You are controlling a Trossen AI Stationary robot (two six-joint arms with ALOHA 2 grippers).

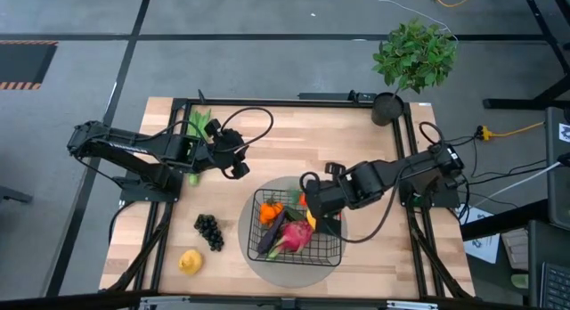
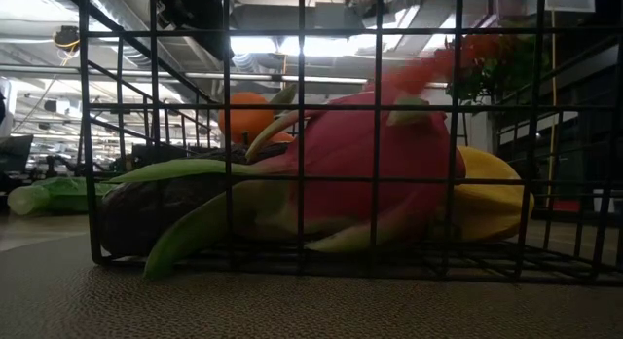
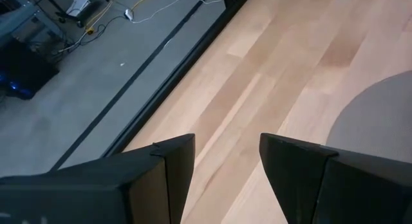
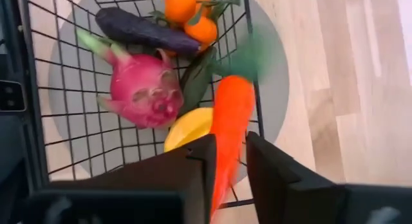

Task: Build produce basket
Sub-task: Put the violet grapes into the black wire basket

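The black wire basket stands on a round grey mat at the table's near middle. It holds a pink dragon fruit, a purple eggplant, orange clusters and a yellow mango. My right gripper is letting go of a carrot over the basket's right side. My left gripper is open and empty over bare wood, left of the basket. Dark grapes, a yellow fruit and a green husk lie on the table. My right gripper has the carrot's thin end between its two opening fingers. The carrot lies along the fingers. Its thick end and green top point away from the gripper, over the basket's wall and the mango. Whether it touches them I cannot tell.
A leafy plant in a black pot stands at the table's far right corner. Cables loop over both arms. Bare wood lies between the two grippers. In the low view the basket's grid fills the picture.
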